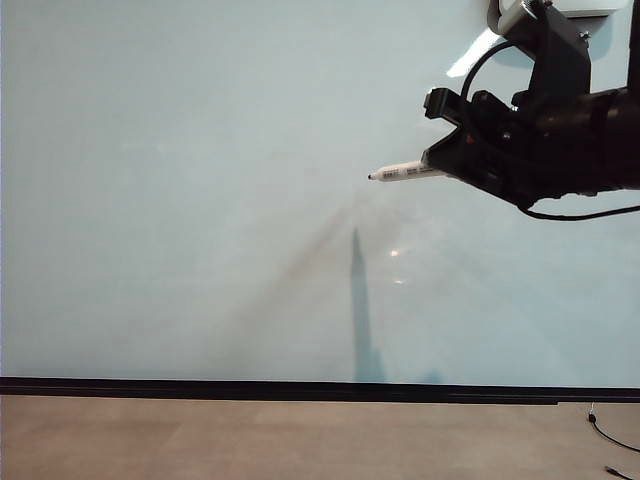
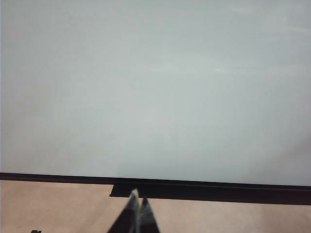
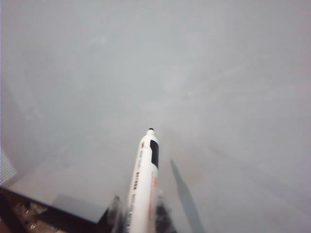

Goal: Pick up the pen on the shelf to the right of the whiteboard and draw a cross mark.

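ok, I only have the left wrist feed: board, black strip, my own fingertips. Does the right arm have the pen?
Observer: Yes. The right gripper is shut on the pen, up at the right of the whiteboard in the exterior view.
Operator: Tip facing where?
Observer: It points left in the exterior view, dark tip leading.
Operator: Any mark drawn yet?
Observer: No cross mark anywhere; there is only the pen's shadow.
Operator: And my gripper?
Observer: The left gripper is shut, raised in front of the whiteboard.

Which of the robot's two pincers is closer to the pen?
The right pincer: it is shut on the pen, holding it in front of the whiteboard. The left pincer sits shut near the board's bottom edge, nowhere near the pen.
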You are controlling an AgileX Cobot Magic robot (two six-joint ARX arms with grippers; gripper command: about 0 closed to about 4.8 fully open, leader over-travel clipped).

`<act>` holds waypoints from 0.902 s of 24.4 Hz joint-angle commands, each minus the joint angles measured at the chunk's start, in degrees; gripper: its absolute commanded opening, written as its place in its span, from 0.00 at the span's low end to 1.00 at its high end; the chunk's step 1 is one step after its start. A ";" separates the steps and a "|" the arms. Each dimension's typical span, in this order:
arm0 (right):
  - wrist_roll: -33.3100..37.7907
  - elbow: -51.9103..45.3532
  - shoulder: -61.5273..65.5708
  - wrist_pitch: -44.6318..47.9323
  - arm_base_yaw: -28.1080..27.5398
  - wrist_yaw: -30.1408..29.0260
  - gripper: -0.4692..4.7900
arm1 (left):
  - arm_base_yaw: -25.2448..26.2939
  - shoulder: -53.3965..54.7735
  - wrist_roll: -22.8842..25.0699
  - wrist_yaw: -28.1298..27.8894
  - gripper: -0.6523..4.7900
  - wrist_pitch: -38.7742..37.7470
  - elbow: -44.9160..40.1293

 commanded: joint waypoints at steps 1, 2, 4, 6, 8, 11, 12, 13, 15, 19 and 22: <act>-1.44 1.73 -0.13 1.18 0.39 0.13 0.08 | -0.02 0.02 0.26 0.04 0.11 0.72 0.17; -1.44 2.40 0.07 1.14 0.39 0.17 0.08 | -0.02 0.02 0.26 0.02 0.11 0.70 0.15; -1.42 3.04 0.52 1.14 0.39 0.33 0.08 | 0.00 0.02 0.26 0.04 0.11 0.72 0.17; -1.44 3.56 1.16 1.14 0.39 1.29 0.08 | 0.00 0.02 0.26 0.04 0.11 0.72 0.15; -1.44 4.28 1.86 1.14 0.39 1.75 0.08 | 0.00 0.02 0.26 0.04 0.11 0.72 0.15; -1.44 5.31 3.21 1.09 0.37 2.27 0.08 | -0.02 0.02 0.26 0.02 0.11 0.72 0.15; -1.44 5.46 3.41 1.09 0.37 2.73 0.08 | -0.02 0.02 0.26 0.04 0.11 0.72 0.15; -1.42 5.51 3.56 1.09 0.37 2.99 0.08 | 0.00 0.02 0.26 0.04 0.11 0.70 0.17; -1.44 5.62 3.78 1.09 0.37 3.61 0.08 | 0.00 0.02 0.26 0.02 0.11 0.72 0.15; -1.44 5.62 3.78 1.09 0.35 6.64 0.08 | 0.00 0.02 0.26 0.04 0.11 0.72 0.17; -1.42 5.62 3.78 1.09 0.37 7.08 0.08 | 0.00 0.02 0.26 0.04 0.11 0.72 0.15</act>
